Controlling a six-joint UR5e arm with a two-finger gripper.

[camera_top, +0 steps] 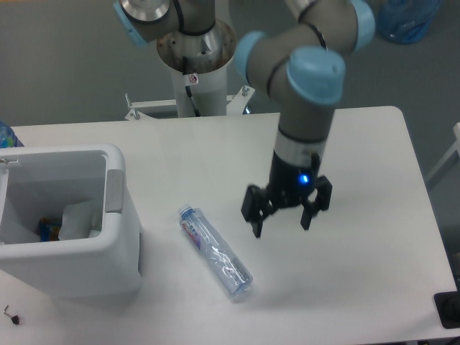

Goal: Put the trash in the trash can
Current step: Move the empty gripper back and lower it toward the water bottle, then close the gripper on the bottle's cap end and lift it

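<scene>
A crushed clear plastic bottle (pixel 215 252) with a blue cap and red-blue label lies flat on the white table, pointing from upper left to lower right. My gripper (pixel 282 226) hangs open just right of it, above the table, with nothing between its fingers. The large white trash can (pixel 115 215) stands at the left edge. Inside it a crumpled white wad (pixel 77 220) rests against the right wall, next to some small coloured scraps.
The robot's base column (pixel 195 54) rises behind the table's far edge. A blue bag (pixel 406 18) lies on the floor at the top right. A small dark object (pixel 11 315) sits at the table's front left corner.
</scene>
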